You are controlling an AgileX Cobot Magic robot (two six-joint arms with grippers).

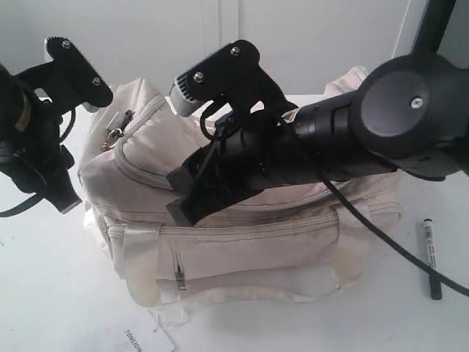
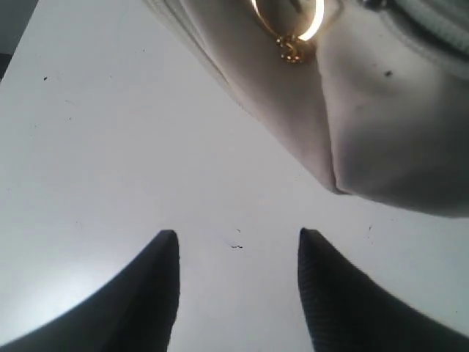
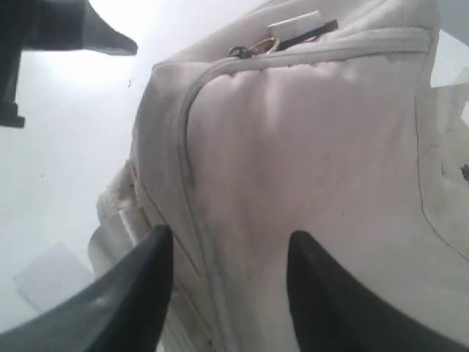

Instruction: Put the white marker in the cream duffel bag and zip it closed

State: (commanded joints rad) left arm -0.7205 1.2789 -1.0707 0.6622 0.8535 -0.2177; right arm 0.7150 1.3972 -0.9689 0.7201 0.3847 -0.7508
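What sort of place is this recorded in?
Probably a robotics lab or test bench: a bare white table, a plain white wall behind, and two black robot arms over just a bag and a marker.

The exterior view looks down from a raised spot facing the long side of the cream duffel bag (image 1: 242, 242), close enough that the right arm (image 1: 352, 132) fills much of the frame above the white surface (image 1: 44, 279). The left wrist view looks past the left end effector (image 2: 236, 246) onto that surface, just beside the bag's end. The right wrist view looks past the right end effector (image 3: 229, 246) at the bag's fabric from very near. All three share the bag end with the gold ring zip pull (image 1: 110, 138).
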